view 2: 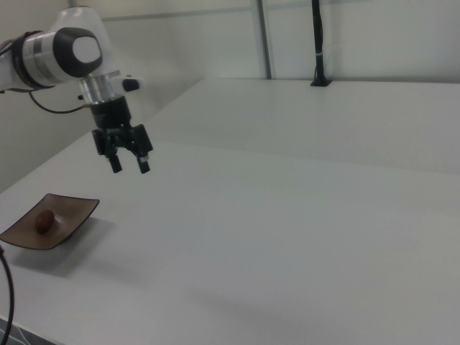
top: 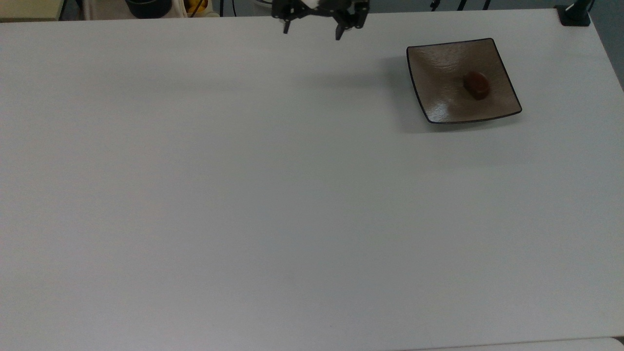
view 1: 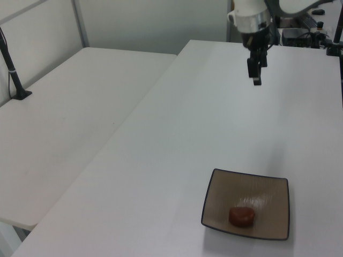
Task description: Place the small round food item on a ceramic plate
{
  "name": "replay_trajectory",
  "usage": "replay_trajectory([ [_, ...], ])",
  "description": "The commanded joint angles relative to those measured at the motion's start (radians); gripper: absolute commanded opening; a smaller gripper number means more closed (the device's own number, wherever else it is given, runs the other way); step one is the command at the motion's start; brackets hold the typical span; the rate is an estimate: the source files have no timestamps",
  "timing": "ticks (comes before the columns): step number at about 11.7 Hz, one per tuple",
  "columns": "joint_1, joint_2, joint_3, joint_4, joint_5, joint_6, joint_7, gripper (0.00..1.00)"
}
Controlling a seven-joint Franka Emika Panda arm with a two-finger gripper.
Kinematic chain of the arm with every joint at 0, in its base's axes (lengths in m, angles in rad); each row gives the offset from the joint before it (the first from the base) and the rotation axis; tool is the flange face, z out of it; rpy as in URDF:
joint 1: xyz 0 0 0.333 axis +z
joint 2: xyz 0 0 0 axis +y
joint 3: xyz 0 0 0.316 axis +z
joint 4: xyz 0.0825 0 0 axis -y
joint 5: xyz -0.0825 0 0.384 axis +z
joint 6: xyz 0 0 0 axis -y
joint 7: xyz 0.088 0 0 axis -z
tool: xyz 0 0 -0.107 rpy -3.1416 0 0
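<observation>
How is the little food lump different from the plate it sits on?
The food lump is rounded and oblong; the plate is square with slightly upturned corners. The lump is far smaller than the plate, covering only a small patch of it. The lump is reddish-brown all over; the plate is a paler brown with a thin black rim. Both are glossy and brownish, and neither is touched by the gripper, which hangs open away from them.

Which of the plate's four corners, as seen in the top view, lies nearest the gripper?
The upper-left corner of the ceramic plate. It points toward the open gripper, which hangs further to the top view's left; the other corners lie further right or lower.
</observation>
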Motion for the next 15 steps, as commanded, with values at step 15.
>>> replay_trajectory([
  [15, -0.121, -0.138, -0.127, -0.16, 0.171, 0.226, -0.159, 1.0],
])
